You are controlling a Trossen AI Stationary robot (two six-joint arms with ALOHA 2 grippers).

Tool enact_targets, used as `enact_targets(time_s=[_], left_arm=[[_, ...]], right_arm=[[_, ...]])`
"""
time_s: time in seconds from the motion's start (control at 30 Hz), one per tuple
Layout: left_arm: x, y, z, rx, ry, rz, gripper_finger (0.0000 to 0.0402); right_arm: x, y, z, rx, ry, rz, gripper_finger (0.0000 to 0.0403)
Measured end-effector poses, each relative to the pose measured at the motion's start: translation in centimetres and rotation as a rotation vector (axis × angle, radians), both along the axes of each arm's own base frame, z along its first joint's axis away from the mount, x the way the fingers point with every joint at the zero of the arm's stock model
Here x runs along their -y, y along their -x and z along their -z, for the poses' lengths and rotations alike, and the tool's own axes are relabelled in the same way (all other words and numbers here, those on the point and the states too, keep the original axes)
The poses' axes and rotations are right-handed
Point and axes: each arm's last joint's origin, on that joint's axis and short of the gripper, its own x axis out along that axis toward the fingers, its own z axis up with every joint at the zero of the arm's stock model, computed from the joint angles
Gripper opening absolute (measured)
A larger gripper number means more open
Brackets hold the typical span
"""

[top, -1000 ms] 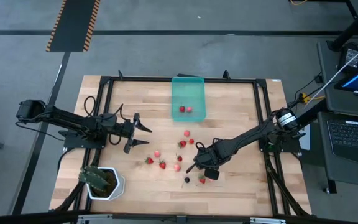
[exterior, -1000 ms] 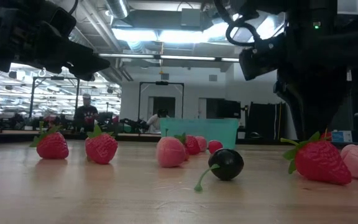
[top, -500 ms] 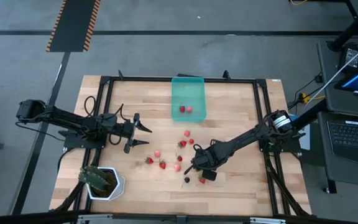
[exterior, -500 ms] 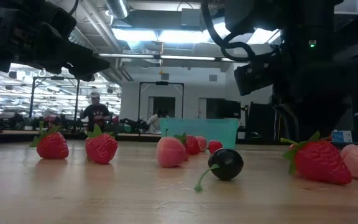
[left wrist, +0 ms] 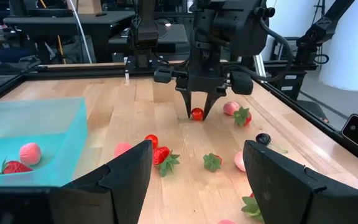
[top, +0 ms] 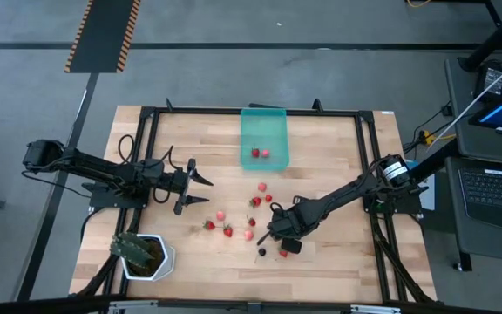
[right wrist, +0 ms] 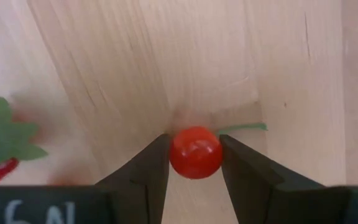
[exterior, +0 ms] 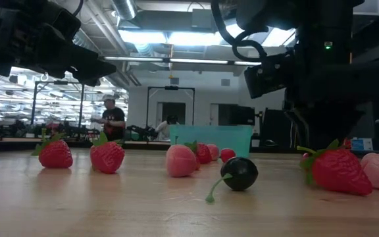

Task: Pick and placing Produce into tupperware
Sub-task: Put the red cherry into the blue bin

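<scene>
- the step in hand looks like the pick itself: the right gripper point(right wrist: 194, 163) is down at the table among the scattered produce, its two fingers touching either side of a small round red fruit point(right wrist: 195, 152) with a thin green stem
- in the left wrist view the same right gripper point(left wrist: 197, 116) stands tips-down on the wood with that red fruit point(left wrist: 196, 114) pinched between them, so it reads as closed on the fruit, which is not yet lifted
- the tupperware point(top: 262, 136) sits at the far middle of the table, well apart from the right gripper, and already holds two fruits
- the remaining fruits lie loose on the wood between the tupperware and the near edge, with a dark berry point(exterior: 239, 174) and a big strawberry point(exterior: 337, 170) nearest the low camera
- the left gripper point(top: 200, 187) hovers over the table's left part with its fingers spread wide and nothing between them, waiting
- next move, as i judge it: lift straight up without losing the round, smooth fruit, carry it across to the tupperware, and only release above its open top
- the white pot with the green plant point(top: 142, 253) stays out of the route at the near left corner
</scene>
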Motion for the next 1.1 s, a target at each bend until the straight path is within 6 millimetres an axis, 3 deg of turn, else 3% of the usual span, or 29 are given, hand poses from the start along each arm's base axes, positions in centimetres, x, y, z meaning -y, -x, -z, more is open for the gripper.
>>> enact_targets(time_s=[0.3,0.87,1.1], left_arm=[[0.0,0.0,0.0,0.0,0.0,0.0,0.0245],[0.0,0.0,0.1,-0.008,0.0,0.0,0.0245],[0.0,0.0,0.1,-0.008,0.0,0.0,0.0245]], right_arm=[[0.3,-0.2,0.0,0.008,-0.002,0.021,0.0116],[0.6,-0.3,-0.1,0.008,-0.005,0.023,0.0116],[0.7,-0.1,-2.1,0.077,-0.021,0.018,0.0116]])
